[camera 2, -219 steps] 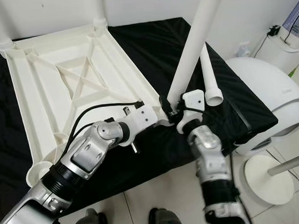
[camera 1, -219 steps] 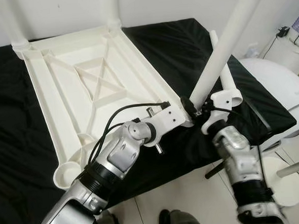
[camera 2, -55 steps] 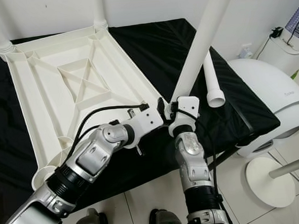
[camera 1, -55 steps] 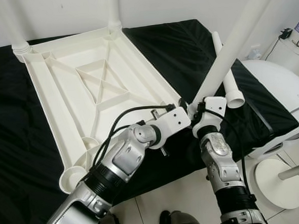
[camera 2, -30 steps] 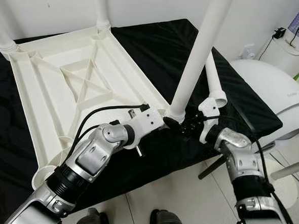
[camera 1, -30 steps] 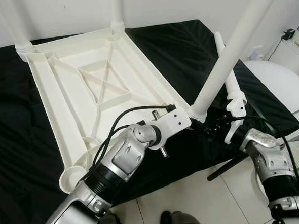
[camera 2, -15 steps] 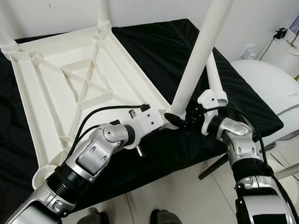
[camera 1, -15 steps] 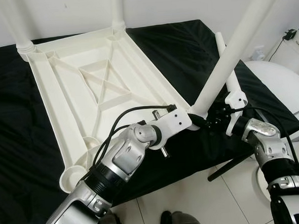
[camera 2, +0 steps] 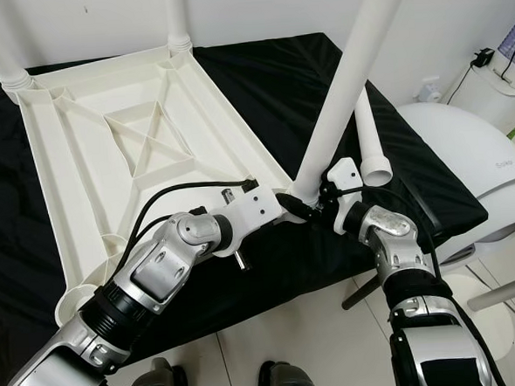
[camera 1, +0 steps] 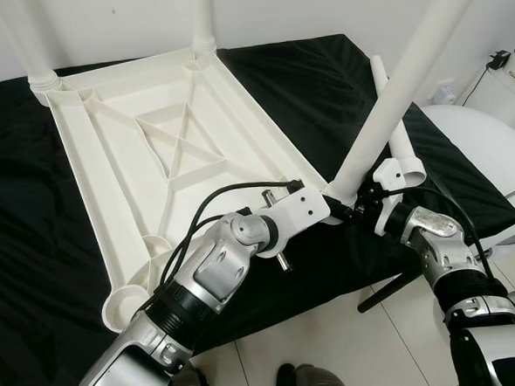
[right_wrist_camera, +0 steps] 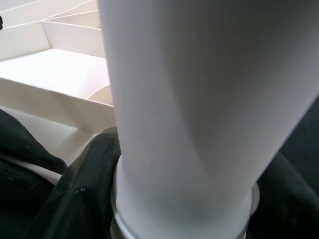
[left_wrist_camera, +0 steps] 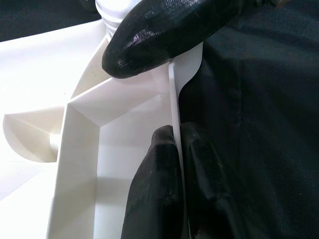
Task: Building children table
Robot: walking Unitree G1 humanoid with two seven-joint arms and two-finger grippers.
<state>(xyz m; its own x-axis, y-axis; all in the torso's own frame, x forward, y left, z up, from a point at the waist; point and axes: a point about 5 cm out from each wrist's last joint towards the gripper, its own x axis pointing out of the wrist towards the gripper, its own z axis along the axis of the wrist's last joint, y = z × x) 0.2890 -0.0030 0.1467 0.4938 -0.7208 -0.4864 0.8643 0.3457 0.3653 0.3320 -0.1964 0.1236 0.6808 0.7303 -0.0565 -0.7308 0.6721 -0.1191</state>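
Note:
The white plastic table top (camera 1: 90,196) lies upside down on a black cloth. Two white legs (camera 1: 23,41) (camera 1: 201,13) stand in its far corners. A third leg (camera 1: 400,88) sits tilted in the near right corner socket. My right gripper (camera 1: 356,206) is shut around this leg's base, and its black fingers (right_wrist_camera: 84,174) flank the white tube (right_wrist_camera: 199,99). My left gripper (camera 1: 326,211) is shut on the table top's thin rim (left_wrist_camera: 174,94) right beside that socket, with fingers (left_wrist_camera: 154,189) pinching the wall. A loose leg (camera 2: 370,142) lies on the cloth behind the tilted one.
The cloth's front edge runs just under both wrists, with tiled floor below. A white rounded appliance (camera 1: 492,161) stands at the right. A dark rod (camera 1: 394,288) pokes out beneath the cloth edge. A wall closes off the back.
My right gripper, which had drawn back to the right a second ago, has moved left to the tilted leg's base and shut around it. The left gripper stays on the rim.

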